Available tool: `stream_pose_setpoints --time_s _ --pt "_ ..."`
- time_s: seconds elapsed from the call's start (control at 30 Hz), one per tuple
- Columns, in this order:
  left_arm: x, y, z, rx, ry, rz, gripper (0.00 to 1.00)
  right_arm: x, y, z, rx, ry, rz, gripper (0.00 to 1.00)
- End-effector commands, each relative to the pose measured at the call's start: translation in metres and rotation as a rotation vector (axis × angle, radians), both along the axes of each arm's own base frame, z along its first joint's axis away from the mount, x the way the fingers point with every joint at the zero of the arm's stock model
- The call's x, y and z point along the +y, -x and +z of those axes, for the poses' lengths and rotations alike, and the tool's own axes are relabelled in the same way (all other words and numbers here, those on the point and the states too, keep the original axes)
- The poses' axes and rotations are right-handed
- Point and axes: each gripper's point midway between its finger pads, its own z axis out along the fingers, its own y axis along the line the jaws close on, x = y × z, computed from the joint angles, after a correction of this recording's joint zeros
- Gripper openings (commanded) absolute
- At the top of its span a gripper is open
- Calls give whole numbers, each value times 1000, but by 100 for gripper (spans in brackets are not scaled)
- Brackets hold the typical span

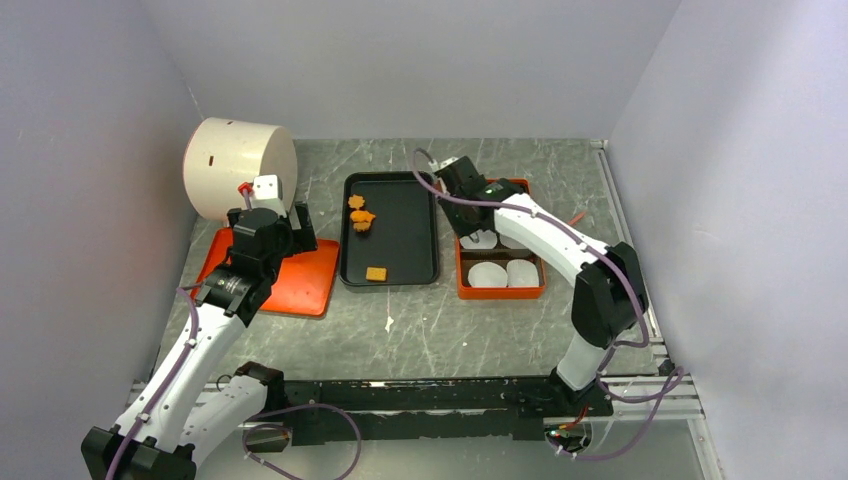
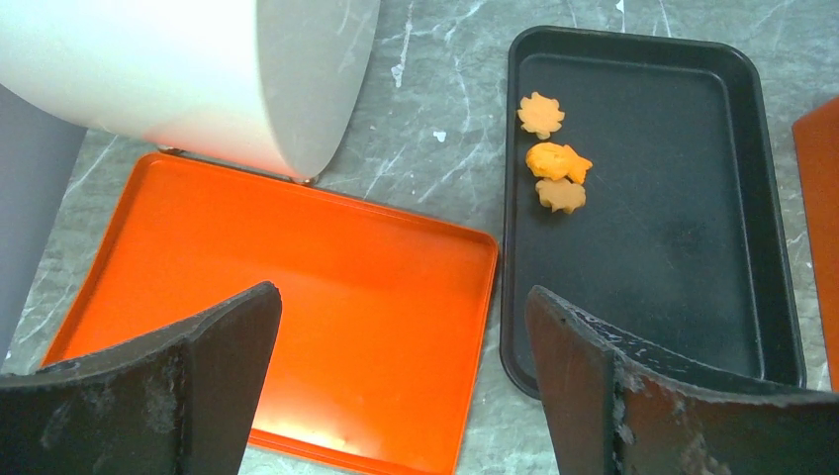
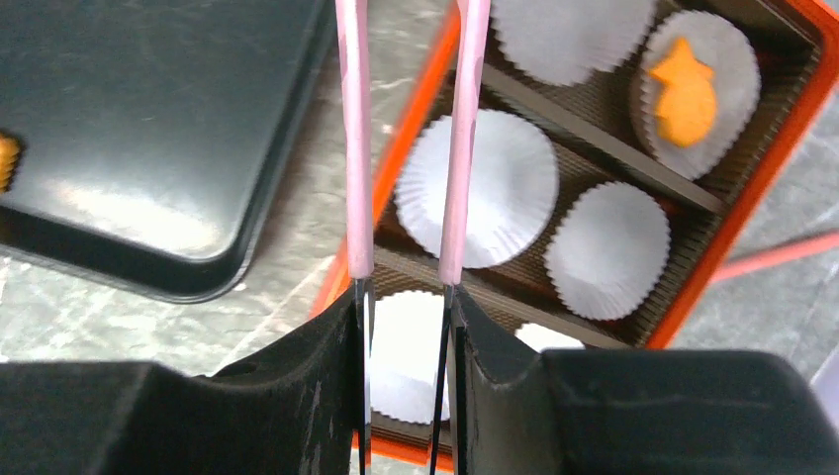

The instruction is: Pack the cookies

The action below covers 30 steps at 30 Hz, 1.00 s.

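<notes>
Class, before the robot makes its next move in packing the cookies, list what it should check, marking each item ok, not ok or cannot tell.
1. Right tool clamped on the pink tweezers: ok.
2. Tips of the pink tweezers empty: cannot tell, they run out of the wrist view.
3. Orange cookies waiting on the black metal tray: ok, several.
4. Empty white paper cups in the orange divided box: ok, though one already holds a cookie.
5. Left tool open, holding nothing: ok.
</notes>
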Motion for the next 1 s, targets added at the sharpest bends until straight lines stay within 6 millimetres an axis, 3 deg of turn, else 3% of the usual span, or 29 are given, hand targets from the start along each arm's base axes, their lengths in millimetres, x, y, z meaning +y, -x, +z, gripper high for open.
stream_pose_setpoints --time_s 0.0,0.33,0.63,0.97 --pt "-2 -6 11 -44 20 -3 98 -35 -12 18 -41 3 -88 8" --pt "-3 -6 10 -41 20 -6 98 -67 -31 -6 22 -28 -193 8" --pt "-4 -6 10 -42 21 -13 98 -76 -37 -34 74 -13 -215 9" --pt "-5 -7 9 -40 21 -19 98 -80 -45 -51 106 -1 -229 13"
